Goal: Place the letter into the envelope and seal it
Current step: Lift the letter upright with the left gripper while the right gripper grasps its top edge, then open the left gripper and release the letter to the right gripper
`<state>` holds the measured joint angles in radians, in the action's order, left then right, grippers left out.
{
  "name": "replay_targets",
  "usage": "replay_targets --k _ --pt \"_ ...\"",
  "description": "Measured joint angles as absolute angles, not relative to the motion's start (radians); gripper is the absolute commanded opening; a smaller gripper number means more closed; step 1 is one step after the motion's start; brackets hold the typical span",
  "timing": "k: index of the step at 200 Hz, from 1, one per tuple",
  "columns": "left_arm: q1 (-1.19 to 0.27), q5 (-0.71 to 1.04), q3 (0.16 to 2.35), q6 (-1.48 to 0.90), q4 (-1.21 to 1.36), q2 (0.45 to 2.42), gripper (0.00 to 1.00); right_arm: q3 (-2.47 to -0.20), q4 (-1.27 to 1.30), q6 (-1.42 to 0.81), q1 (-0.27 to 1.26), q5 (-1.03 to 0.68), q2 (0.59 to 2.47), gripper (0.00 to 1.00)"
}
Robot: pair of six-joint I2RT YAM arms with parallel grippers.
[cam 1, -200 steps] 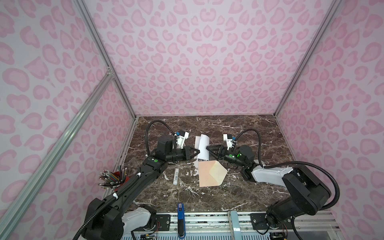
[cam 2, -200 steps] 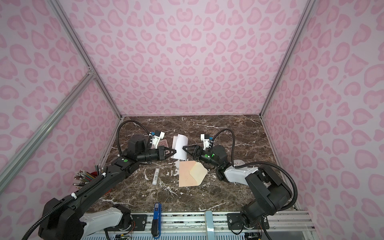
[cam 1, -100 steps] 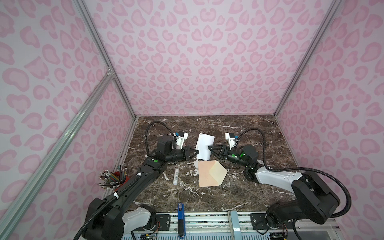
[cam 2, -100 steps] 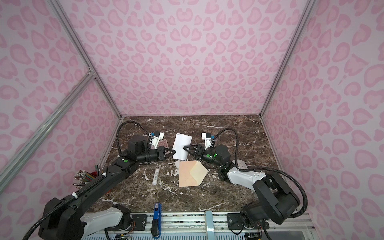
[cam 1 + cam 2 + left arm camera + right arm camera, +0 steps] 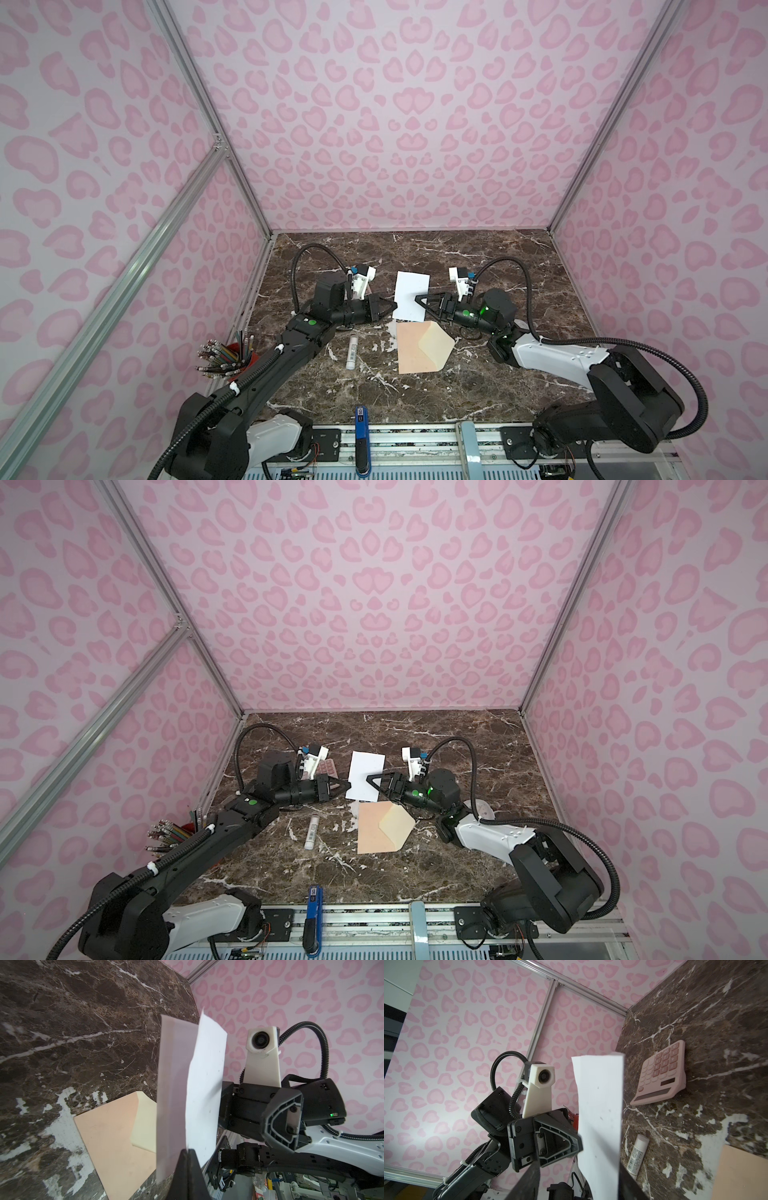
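On the dark marble table (image 5: 478, 266), inside the pink-patterned enclosure, the two black arms reach in from the near edge and meet around the middle; the left gripper (image 5: 395, 305) is closed tight, its fingertips pinching one edge of the letter (image 5: 411, 291); the right gripper (image 5: 419, 300) faces it from the opposite side with its jaws standing apart, the sheet's other edge lying between them; whether either finger touches the paper I cannot tell.

The envelope (image 5: 415, 353) lies flat on the marble nearer the front edge, below the two grippers in both top views; its paler cream flap (image 5: 438, 345) points toward the right arm's side, and nothing is inside its mouth that can be seen.

The letter is outside the envelope, held up off the table by the left gripper alone; the left wrist view shows it standing roughly upright, bent along a lengthwise crease; in both top views its lower edge sits just beyond the envelope's far edge.

A pink calculator (image 5: 662, 1076) lies on the table behind the left gripper; a red cup of pencils (image 5: 226, 359) stands by the left wall; a white glue stick (image 5: 352, 353) lies just left of the envelope, apart from it.
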<state>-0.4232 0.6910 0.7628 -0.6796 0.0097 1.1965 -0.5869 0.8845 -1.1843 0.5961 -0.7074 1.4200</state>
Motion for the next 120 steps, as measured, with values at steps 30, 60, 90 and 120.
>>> replay_targets --k 30,60,90,120 --pt "-0.425 0.691 0.76 -0.68 0.017 1.201 0.04 -0.604 0.891 -1.186 0.614 -0.707 1.45 0.54" --pt "-0.426 0.692 0.76 -0.68 0.018 1.201 0.04 -0.605 0.892 -1.186 0.617 -0.707 1.459 0.48" --pt "-0.427 0.692 0.76 -0.68 0.019 1.206 0.04 -0.607 0.891 -1.186 0.62 -0.706 1.46 0.42" --pt "-0.431 0.693 0.758 -0.68 0.025 1.208 0.04 -0.623 0.888 -1.185 0.627 -0.7 1.475 0.35"
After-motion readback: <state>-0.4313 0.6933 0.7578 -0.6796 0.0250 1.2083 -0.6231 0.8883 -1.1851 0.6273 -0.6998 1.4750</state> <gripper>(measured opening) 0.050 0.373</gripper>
